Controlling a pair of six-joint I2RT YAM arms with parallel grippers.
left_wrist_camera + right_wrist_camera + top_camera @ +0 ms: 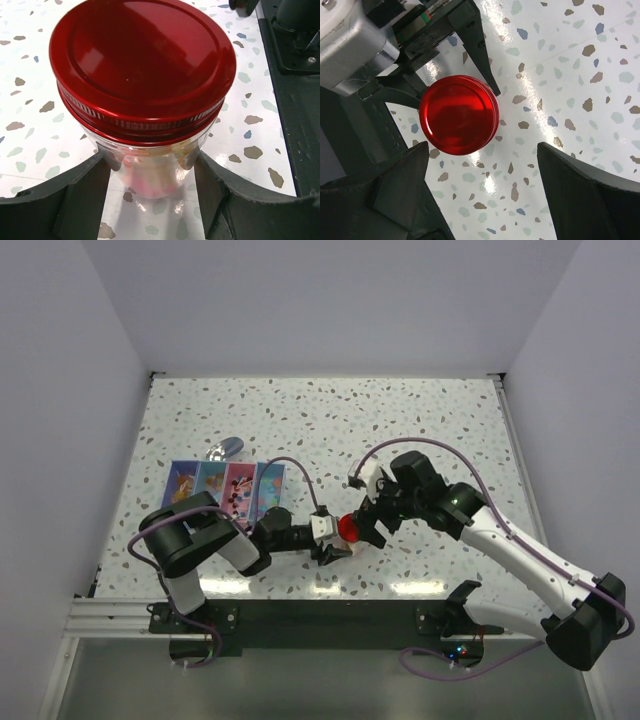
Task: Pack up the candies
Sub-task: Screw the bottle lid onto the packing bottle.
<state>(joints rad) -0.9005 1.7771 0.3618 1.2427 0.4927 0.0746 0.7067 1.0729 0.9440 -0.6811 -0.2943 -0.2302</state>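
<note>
A clear jar [150, 150] with a round red lid [142, 60] stands on the speckled table. The candies [155, 177] show through its wall as a blurred pink and yellow heap. My left gripper [150, 162] has a finger against each side of the jar body, shut on it. In the top view the left gripper [337, 548] and the lid [349, 529] are near the table's front middle. My right gripper [485, 167] is wide open and empty, hovering above the table just beside the lid [459, 115]. In the top view the right gripper [373, 528] is right of the jar.
A strip of colourful packets [228, 488] lies at the left, with a silver scoop [225, 450] behind it. The black mounting rail [330, 615] runs along the table's near edge. White walls close in both sides and the back.
</note>
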